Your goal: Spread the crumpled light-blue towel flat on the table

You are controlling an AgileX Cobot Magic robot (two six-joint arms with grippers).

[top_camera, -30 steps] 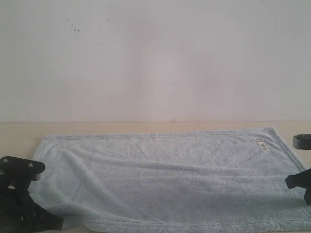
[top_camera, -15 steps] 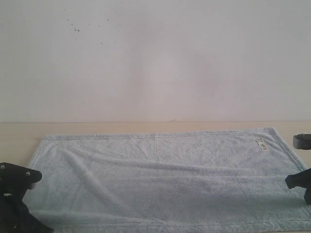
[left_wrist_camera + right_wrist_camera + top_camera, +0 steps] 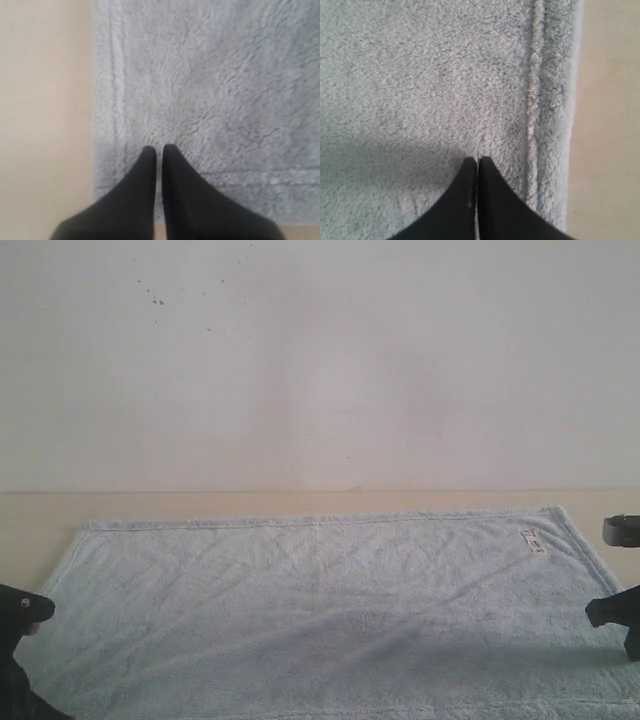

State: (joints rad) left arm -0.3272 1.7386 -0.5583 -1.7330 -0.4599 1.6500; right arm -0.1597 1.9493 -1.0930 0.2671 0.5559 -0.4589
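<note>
The light-blue towel (image 3: 320, 610) lies spread out nearly flat on the beige table (image 3: 30, 515), with only faint creases and its white label (image 3: 532, 540) near the far right corner. My left gripper (image 3: 159, 148) is shut, its tips over the towel's (image 3: 210, 90) near left corner, just inside the hem. My right gripper (image 3: 478, 160) is shut too, its tips on the towel (image 3: 420, 75) beside the right hem. A thin strip of cloth shows between the left fingers, none between the right. In the exterior view the left gripper (image 3: 20, 625) sits at the bottom left edge and the right gripper (image 3: 612, 612) at the right edge.
A white wall (image 3: 320, 360) rises behind the table. Bare tabletop shows left of the towel (image 3: 45, 100) and right of it (image 3: 610, 125). The towel's near edge runs along the bottom of the exterior view.
My left gripper has moved to the left, mostly leaving the exterior view. The towel's folds have smoothed out and its left side has widened. The right gripper has stayed put.
</note>
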